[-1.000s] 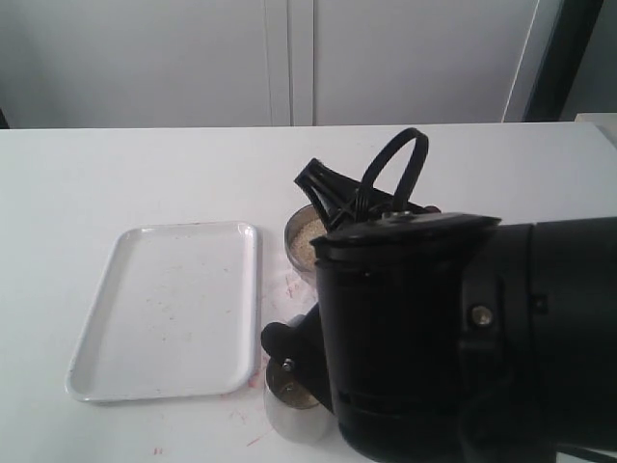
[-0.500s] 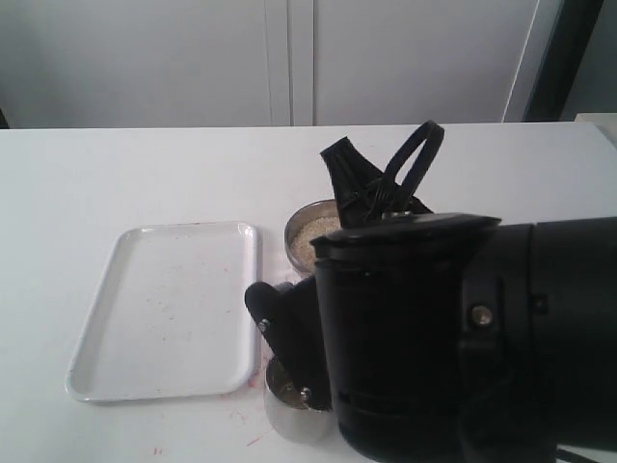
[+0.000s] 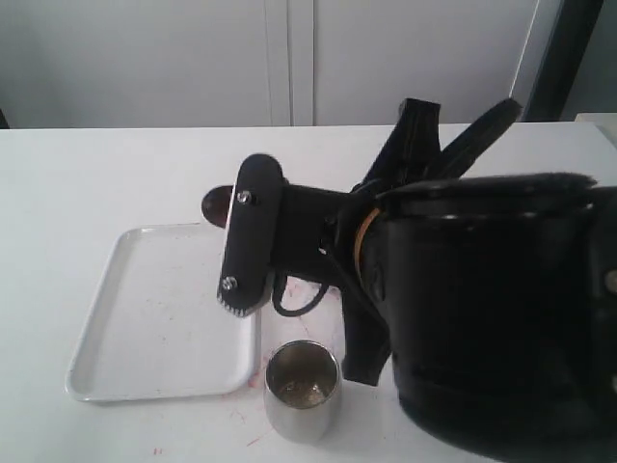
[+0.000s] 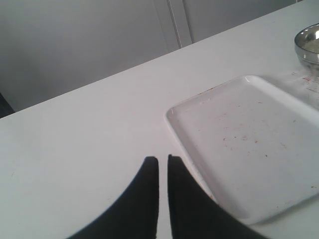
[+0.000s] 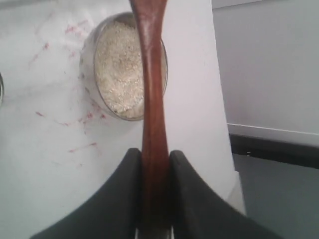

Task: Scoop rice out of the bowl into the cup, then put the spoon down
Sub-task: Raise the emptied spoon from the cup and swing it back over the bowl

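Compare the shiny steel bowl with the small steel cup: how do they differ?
The round shiny steel bowl is filled with off-white rice; the cylindrical steel cup looks nearly empty, a little at its bottom. The bowl has a curved wall, the cup straight sides. Both are shiny steel, upright on the white table.

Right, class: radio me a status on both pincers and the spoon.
Right pincer shut on spoon handle. Left pincer slightly open, empty. Some rice in cup. Spoon not yet down.
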Controlling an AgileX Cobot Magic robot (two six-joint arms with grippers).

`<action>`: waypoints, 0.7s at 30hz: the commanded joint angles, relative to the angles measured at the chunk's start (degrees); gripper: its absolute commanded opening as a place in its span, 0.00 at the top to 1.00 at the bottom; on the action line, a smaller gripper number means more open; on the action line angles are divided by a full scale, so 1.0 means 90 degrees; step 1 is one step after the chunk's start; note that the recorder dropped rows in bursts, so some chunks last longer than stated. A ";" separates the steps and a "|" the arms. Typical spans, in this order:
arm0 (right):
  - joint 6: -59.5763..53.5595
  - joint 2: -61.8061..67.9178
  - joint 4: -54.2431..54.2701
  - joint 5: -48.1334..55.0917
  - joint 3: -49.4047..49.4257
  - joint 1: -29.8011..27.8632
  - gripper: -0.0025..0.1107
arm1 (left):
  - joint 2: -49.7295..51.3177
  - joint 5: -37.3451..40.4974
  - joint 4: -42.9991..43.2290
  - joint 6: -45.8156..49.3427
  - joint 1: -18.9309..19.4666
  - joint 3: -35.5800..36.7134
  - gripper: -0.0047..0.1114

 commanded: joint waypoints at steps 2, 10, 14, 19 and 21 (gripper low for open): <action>0.1488 -0.0351 0.0372 -0.0546 0.0024 -0.0008 0.98 | -0.0006 -0.0038 -0.0044 -0.0009 -0.0018 -0.0020 0.84; 0.2951 -0.0683 0.1205 -0.1797 0.0024 -0.0008 0.98 | -0.0006 -0.0038 -0.0044 -0.0009 -0.0018 -0.0020 0.84; 0.3465 -0.0710 0.1515 -0.2432 0.0024 -0.0008 0.98 | -0.0006 -0.0038 -0.0044 -0.0009 -0.0018 -0.0020 0.84; 0.4464 -0.0710 0.1565 -0.2809 0.0024 -0.0008 0.98 | -0.0006 -0.0038 -0.0044 -0.0009 -0.0018 -0.0020 0.84; 0.4854 -0.0710 0.1565 -0.2961 0.0024 -0.0008 0.98 | -0.0006 -0.0038 -0.0044 -0.0009 -0.0018 -0.0020 0.84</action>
